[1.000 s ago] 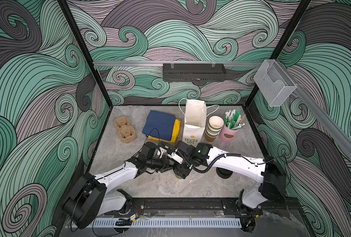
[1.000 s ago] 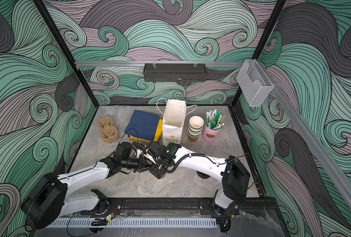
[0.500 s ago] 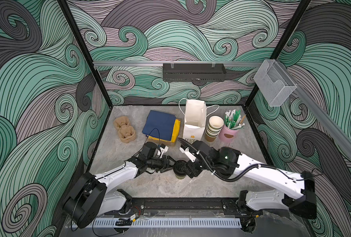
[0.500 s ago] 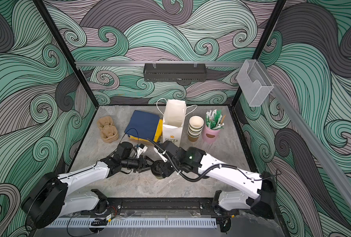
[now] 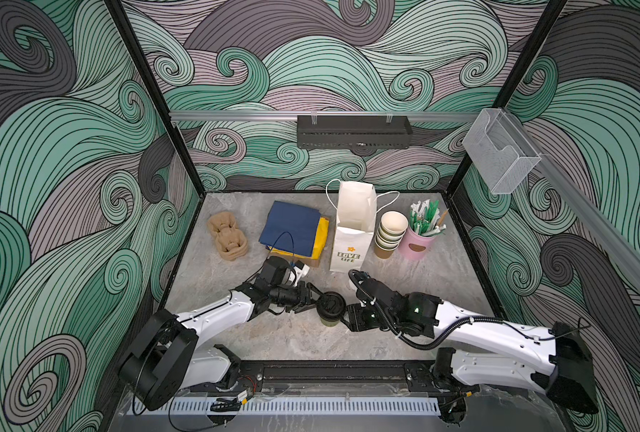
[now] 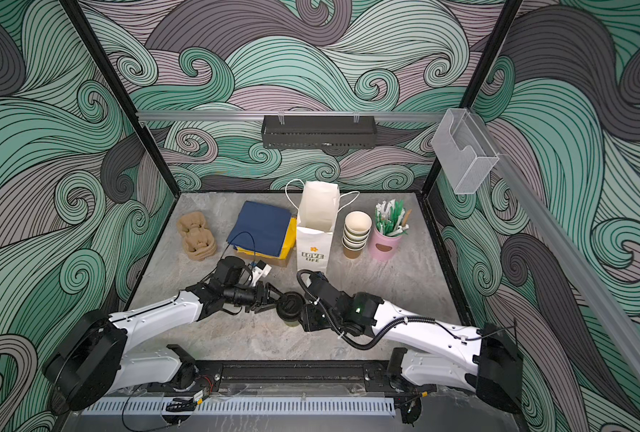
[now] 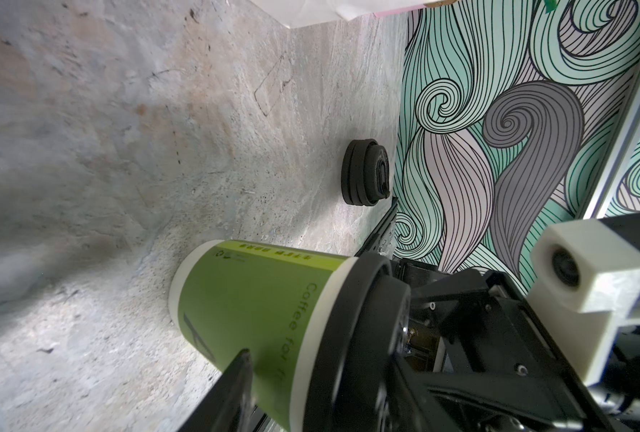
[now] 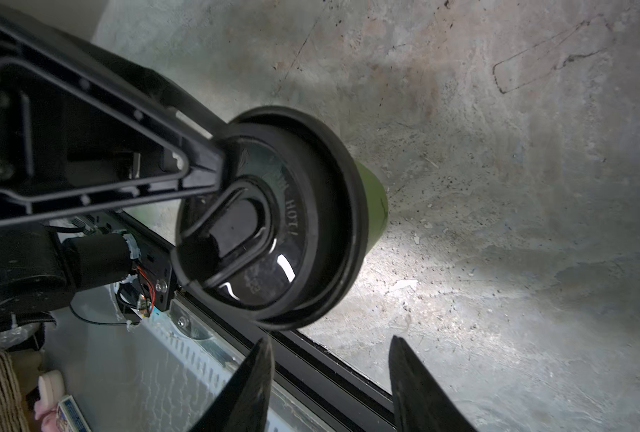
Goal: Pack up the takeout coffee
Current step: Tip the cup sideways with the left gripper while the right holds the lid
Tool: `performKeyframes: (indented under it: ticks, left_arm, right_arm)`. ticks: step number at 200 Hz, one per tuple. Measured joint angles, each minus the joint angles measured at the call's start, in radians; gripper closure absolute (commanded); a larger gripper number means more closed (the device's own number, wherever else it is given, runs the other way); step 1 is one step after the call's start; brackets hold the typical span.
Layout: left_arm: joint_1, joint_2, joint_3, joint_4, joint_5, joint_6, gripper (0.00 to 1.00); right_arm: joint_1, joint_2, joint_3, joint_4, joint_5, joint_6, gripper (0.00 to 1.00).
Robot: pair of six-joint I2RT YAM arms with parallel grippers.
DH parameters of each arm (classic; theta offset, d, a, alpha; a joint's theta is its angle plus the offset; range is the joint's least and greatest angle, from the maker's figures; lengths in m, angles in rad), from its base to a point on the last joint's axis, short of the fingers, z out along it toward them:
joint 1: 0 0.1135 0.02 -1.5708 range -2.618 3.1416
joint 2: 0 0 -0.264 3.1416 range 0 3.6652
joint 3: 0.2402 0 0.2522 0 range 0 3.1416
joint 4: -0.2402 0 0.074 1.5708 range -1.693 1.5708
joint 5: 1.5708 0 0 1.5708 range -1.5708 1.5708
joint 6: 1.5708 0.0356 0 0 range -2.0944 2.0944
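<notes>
Where the left tool [image 5: 316, 301] clasps the cup [image 5: 332, 305], contact is obscured.

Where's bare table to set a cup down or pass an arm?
Free on the table: left strip between cup carrier and left arm; the right patch between pink cup and right arm; the front band before the rail. Crowded: the back row around the paper bag, and the centre, where left pincer and right pincer meet at the lidded cup.

I see swirl-patterned walls [image 5: 311, 56] in teal, mauve and grey around a grey stone-look tabletop [image 5: 442, 276]. A black rack [image 5: 354, 131] hangs from the back wall's silver rail [image 5: 236, 115]; a clear plastic holder [image 5: 498, 153] hangs on the right wall.
</notes>
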Motion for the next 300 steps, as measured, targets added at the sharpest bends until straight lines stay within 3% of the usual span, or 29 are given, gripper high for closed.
performKeyframes:
  ticks: [128,199,246,300]
  left_arm:
    - [-0.01,0.001,0.011,-0.015,-0.01,0.021,0.49]
    - [-0.01,0.007,0.021,-0.019,-0.03,0.037,0.51]
    - [-0.012,0.008,0.028,-0.028,-0.029,0.042,0.52]
    - [-0.012,0.011,0.03,-0.029,-0.027,0.043,0.52]
  right_arm:
    - [0.0,0.07,0.034,-0.024,0.003,0.068,0.57]
    - [0.001,0.139,0.103,-0.084,0.001,0.099,0.55]
    - [-0.01,0.038,0.08,-0.076,0.021,0.039,0.63]
    - [-0.139,-0.047,0.014,-0.031,0.032,0.073,0.71]
